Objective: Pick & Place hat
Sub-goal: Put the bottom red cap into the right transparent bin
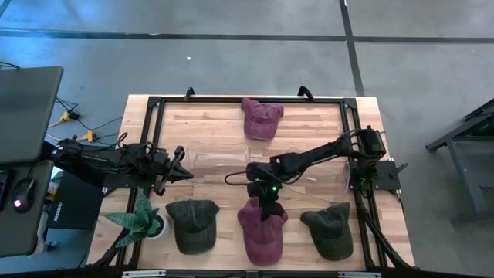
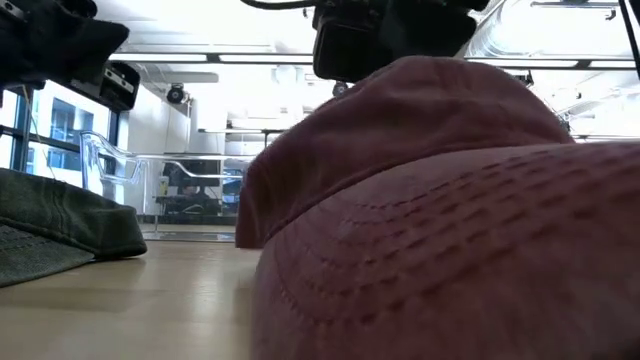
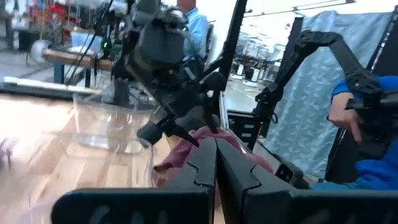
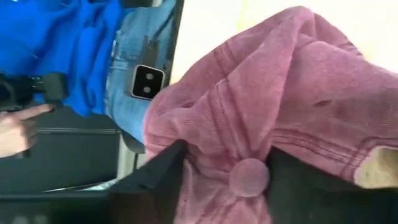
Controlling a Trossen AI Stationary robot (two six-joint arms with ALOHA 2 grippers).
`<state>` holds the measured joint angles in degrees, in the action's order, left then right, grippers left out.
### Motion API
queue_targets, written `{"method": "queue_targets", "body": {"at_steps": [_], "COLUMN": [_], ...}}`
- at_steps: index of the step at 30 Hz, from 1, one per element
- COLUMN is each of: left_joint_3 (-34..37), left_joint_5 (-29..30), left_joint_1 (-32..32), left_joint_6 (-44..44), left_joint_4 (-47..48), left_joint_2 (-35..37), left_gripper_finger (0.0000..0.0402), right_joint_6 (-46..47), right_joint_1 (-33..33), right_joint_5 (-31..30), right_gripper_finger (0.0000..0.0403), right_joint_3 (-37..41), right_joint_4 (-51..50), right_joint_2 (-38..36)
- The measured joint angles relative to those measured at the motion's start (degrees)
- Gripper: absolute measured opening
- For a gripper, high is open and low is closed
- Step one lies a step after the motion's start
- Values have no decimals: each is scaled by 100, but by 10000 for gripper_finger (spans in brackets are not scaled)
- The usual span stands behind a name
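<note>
Nearest the front edge of the worktop [image 1: 231,116], the pink cap [image 1: 261,232] lies between two dark green caps [image 1: 193,224]. The right gripper [image 1: 268,207] pinches its crown, jaws narrow. Behind it stands a clear plastic bin [image 1: 220,158], contents unclear. The left gripper [image 1: 179,171] hovers beside the bin, jaws closed. A second pink cap [image 1: 261,117] lies beyond.

Both arms are matte black, built from slim jointed links. The right arm [image 1: 324,153] carries a small green light near its wrist and black cables looping off its base. The left arm [image 1: 116,161] has blocky housings, with angular black fingers [image 3: 205,168] at its tip.
</note>
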<state>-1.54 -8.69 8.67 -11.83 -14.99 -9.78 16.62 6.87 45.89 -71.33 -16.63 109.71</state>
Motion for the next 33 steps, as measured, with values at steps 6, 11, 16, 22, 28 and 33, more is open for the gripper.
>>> {"method": "queue_targets", "body": {"at_steps": [6, 11, 16, 22, 28, 33], "left_joint_3": [0, -155, -923, -2162, -3427, -4395], "left_joint_5": [-14, -72, -26, -614, -1309, -1520], "left_joint_1": [0, 0, -2, -2, -2, -2], "left_joint_6": [273, 558, 745, 1207, 1301, 1159], "left_joint_4": [-1011, -1856, -2182, -2121, -1749, -957], "left_joint_2": [-588, -1687, -3097, -4828, -6385, -7449], "left_gripper_finger": [0, 0, 4, 66, 189, 273], "right_joint_6": [431, 948, 1039, 1041, 846, 559], "right_joint_1": [23, 150, 324, 470, 587, 670], "right_joint_5": [196, -497, -1277, -1442, -1715, -1946], "right_gripper_finger": [17, 53, 20, 30, 31, 14], "right_joint_3": [-95, -361, -459, -459, -459, -459], "right_joint_4": [123, 157, 152, 140, 175, 189], "right_joint_2": [-328, -960, -1274, -1276, -1276, -1276]}}
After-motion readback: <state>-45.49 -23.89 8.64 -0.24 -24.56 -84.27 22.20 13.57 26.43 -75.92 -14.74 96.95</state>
